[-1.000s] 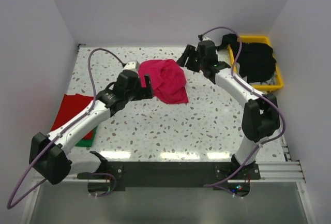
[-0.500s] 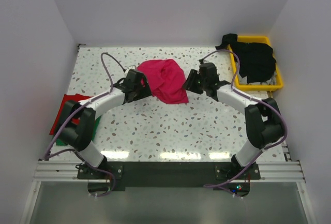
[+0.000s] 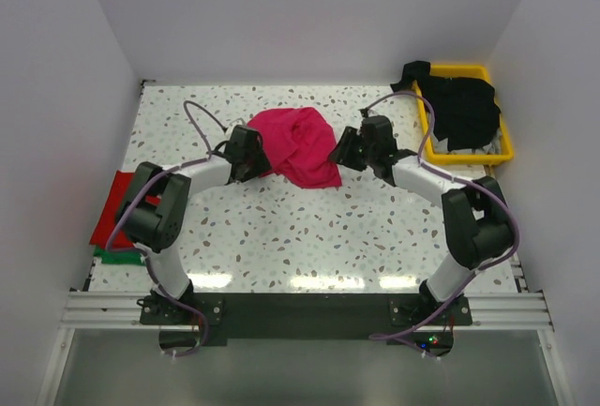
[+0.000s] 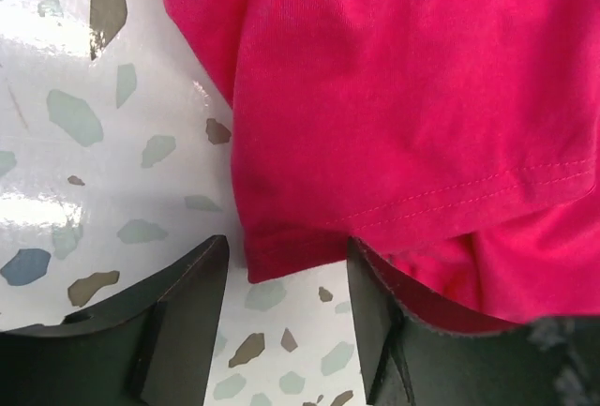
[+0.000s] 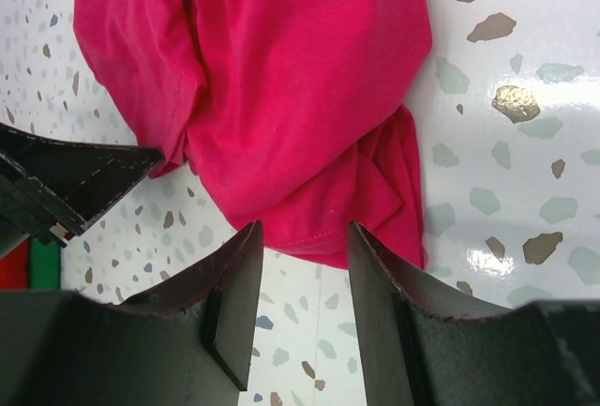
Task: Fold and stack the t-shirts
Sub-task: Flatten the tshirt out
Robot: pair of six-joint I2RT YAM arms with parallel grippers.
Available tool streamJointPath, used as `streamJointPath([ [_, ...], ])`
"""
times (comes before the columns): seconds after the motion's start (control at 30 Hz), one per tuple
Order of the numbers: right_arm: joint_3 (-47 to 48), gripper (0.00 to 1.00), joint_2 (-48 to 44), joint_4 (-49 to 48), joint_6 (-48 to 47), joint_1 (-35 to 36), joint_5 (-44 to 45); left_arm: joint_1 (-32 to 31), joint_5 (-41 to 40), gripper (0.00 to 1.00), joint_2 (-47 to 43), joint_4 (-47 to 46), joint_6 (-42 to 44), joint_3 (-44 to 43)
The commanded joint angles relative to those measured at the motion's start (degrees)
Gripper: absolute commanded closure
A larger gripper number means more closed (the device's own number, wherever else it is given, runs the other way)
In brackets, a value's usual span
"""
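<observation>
At the far left edge of the counter (image 3: 309, 228) a red t-shirt (image 3: 114, 204) lies flat, and a strip of a green t-shirt (image 3: 120, 257) shows under its near edge. To the right of them the left gripper (image 4: 286, 251) is low over the counter, at the left side of the magenta-pink t-shirt (image 3: 302, 145). This shirt lies crumpled in a heap near the middle of the counter, a little toward the far side. The jaws of the left gripper stand apart and are not clamped, and a stitched hem corner of the pink cloth lies between the two tips. On the other side of the heap the right gripper (image 5: 305, 233) faces it in the same way. It is released, its jaws apart, with the shirt's hem just at the gap between the tips. Farther right, at the far right corner, a yellow tray (image 3: 469, 157) holds black t-shirts (image 3: 461, 111), and some black cloth hangs over the tray's far left rim.
</observation>
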State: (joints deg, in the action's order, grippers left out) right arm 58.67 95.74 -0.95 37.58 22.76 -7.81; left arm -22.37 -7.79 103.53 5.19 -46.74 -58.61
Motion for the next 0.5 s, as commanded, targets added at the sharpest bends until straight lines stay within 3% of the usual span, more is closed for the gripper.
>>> streamJointPath([
  [0.0, -0.2, 0.56, 1.1, -3.2, 0.6, 0.1, -0.9, 0.1, -0.5, 0.46, 0.9, -3.3, -1.2, -2.2],
  [0.13, -0.1, 0.56, 2.3, -3.4, 0.6, 0.1, -1.1, 0.1, -0.4, 0.78, 0.5, -3.2, -1.1, -2.5],
  [0.2, -0.1, 0.56, 3.0, -3.9, 0.6, 0.1, -1.2, 0.2, -0.4, 0.86, -0.2, -2.1, -0.8, -3.3],
  [0.27, -0.3, 0.56, 3.5, -4.1, 0.6, 0.1, -0.9, 0.3, -1.0, 1.0, -2.2, -0.8, -0.4, -3.9],
  [0.47, -0.1, 0.56, 5.9, -4.6, 0.4, 0.3, -1.4, 2.7, -4.5, 1.0, -14.0, 5.2, -0.4, -1.3],
])
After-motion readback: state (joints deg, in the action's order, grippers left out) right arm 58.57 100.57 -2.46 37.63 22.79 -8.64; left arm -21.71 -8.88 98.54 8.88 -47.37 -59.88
